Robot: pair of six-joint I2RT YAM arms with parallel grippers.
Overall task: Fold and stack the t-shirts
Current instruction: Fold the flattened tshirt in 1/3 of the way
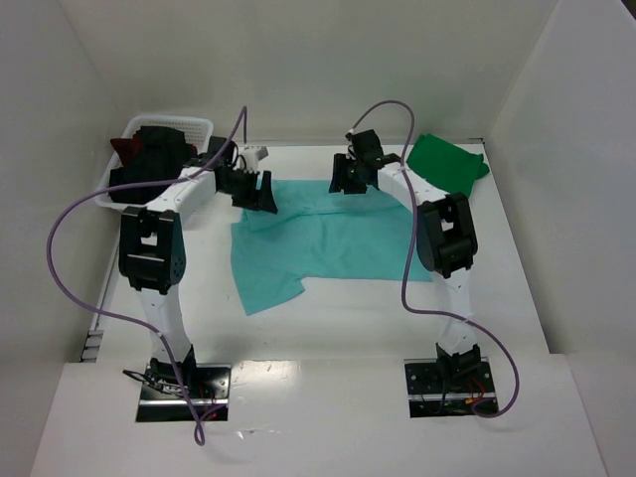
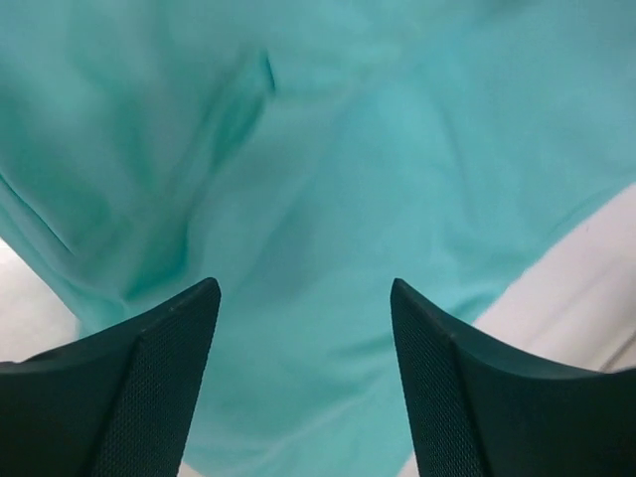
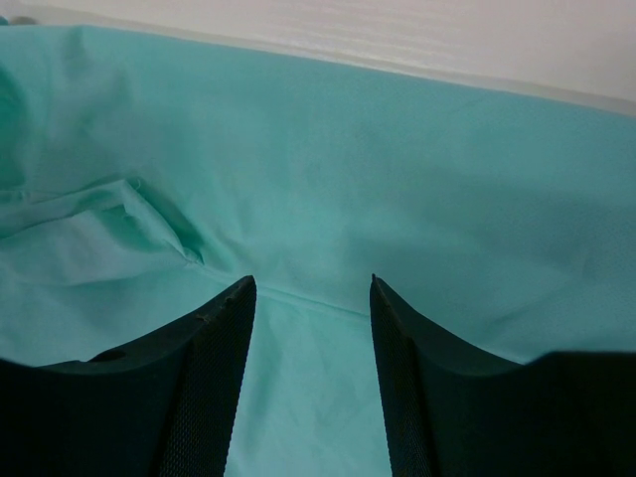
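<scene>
The teal t-shirt [image 1: 333, 243] lay rumpled and partly spread across the middle of the white tabletop [image 1: 497, 298]. The green t-shirt [image 1: 447, 164] sat apart at the far right corner, and a black t-shirt [image 1: 159, 149] and a dark red t-shirt [image 1: 124, 149] were heaped in the basket [image 1: 129, 127] at far left. The left claw [image 1: 260, 194] hung over the teal shirt's far left corner, jaws wide apart and holding nothing, while the right claw [image 1: 348, 177] stood over its far edge, jaws parted with only flat cloth below the gap.

No txt, labels, nos. or signs legible in any view: teal shirt [image 1: 338, 243], green shirt [image 1: 447, 164] & basket [image 1: 169, 121] all plain.
</scene>
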